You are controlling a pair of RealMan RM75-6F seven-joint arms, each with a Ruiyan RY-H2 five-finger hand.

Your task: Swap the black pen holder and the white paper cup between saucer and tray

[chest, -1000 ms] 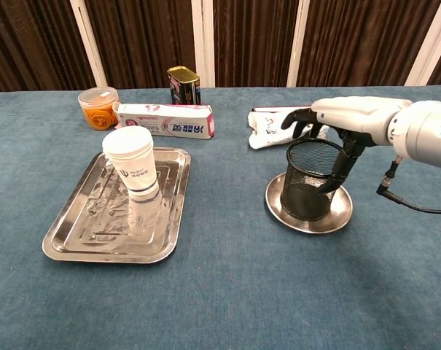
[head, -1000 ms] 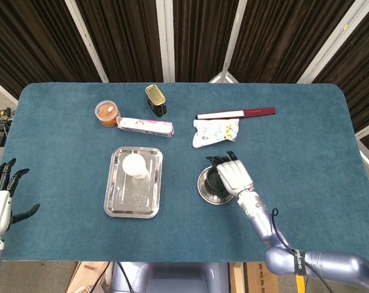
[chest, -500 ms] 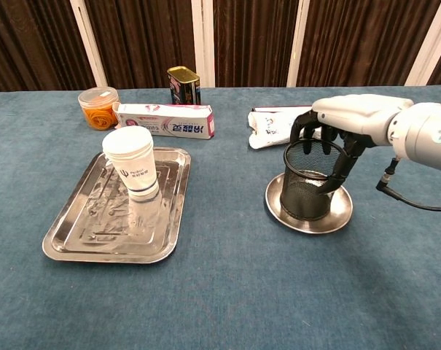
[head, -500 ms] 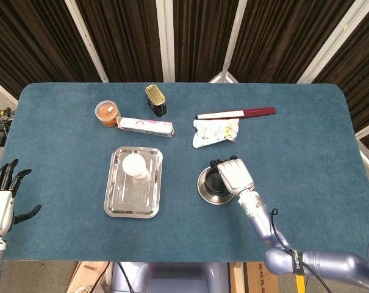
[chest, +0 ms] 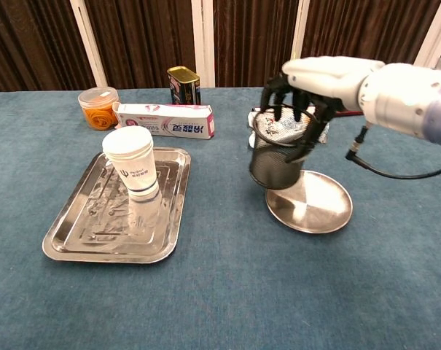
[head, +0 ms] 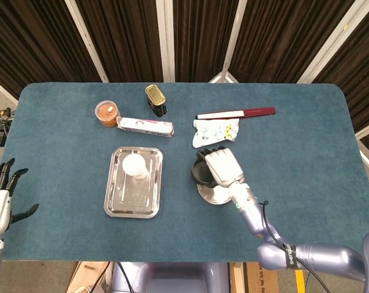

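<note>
My right hand [chest: 318,76] [head: 221,166] grips the rim of the black mesh pen holder [chest: 275,153] [head: 200,173] from above and holds it in the air, above and left of the round steel saucer [chest: 311,204] [head: 218,193]. The saucer has nothing on it. The white paper cup [chest: 131,162] [head: 135,166] stands upright at the far end of the steel tray [chest: 96,233] [head: 120,204]. My left hand [head: 0,201] hangs open at the far left edge, off the table, holding nothing.
Along the back lie an orange-lidded tub [chest: 98,107], a toothpaste box [chest: 163,119], a dark tin can [chest: 183,84], a white snack bag [head: 214,132] and a red flat box [head: 236,113]. Blue cloth lies bare between tray and saucer.
My right hand closed on the pen holder's rim, lifted it off the saucer and carried it up and to the left. The left hand barely shifted.
</note>
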